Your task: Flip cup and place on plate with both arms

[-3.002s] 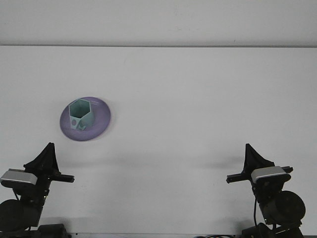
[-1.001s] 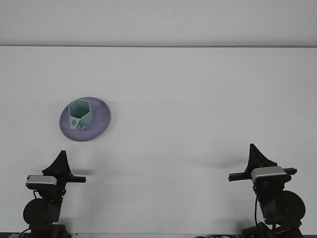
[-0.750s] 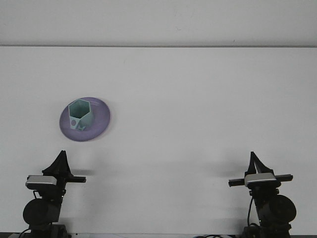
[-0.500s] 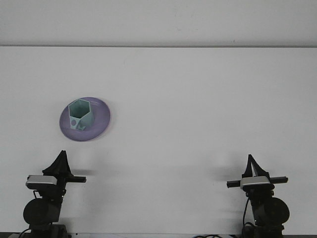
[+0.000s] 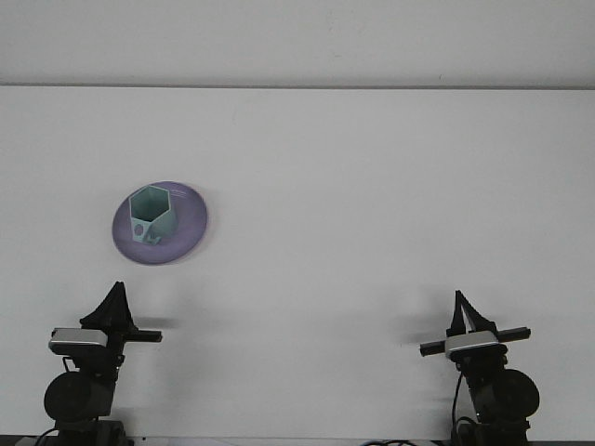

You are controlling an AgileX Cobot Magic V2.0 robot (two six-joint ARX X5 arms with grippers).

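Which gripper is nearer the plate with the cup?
The left gripper: it sits just below the purple plate holding the green cup; the right gripper is across the table.

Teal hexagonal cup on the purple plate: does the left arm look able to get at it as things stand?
Probably yes. The teal hexagonal cup stands mouth-up on the purple plate, and only bare white table lies between it and the left gripper.

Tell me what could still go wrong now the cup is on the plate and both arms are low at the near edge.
The cup sits off-centre on the plate, toward its left side, so a knock could tip it off. The left gripper lies directly below the plate; a forward move could hit it. The right gripper is far off, low risk.
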